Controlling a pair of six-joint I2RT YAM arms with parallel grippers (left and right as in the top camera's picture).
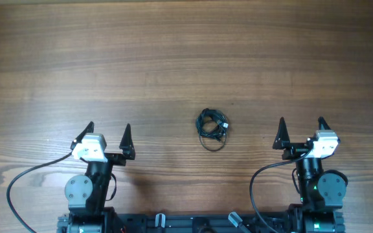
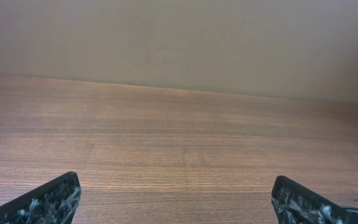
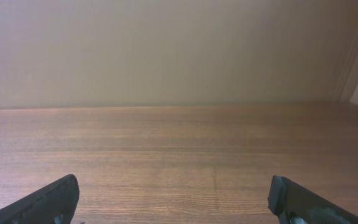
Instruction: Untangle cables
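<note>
**Item: cables (image 1: 212, 127).** One small dark bundle of thin black cords, coiled tightly, with a loose loop hanging off its near side. It lies on the wooden counter (image 1: 173, 52), about midway between the two arms and slightly ahead of them. No strand is seen drawn clear of the others, and no plug end is laid apart from the bundle.

**Item: left fingers (image 1: 127, 138).** Spread wide, with nothing held between them. They are parked near the front edge of the counter, well apart from the bundle. In the left wrist view only bare wood is seen between the tips.

**Item: right fingers (image 1: 281, 133).** Spread equally wide, with nothing held. They are parked on the opposite side of the bundle, also clear of it. Bare wood alone is shown between the tips in the right wrist view.

**Status of work.** Nothing is judged to be done: the bundle is untouched and wholly tangled. All of the task is left. The bundle is to be reached and gripped, the loops pulled open, and each cord separated and laid out singly.
</note>
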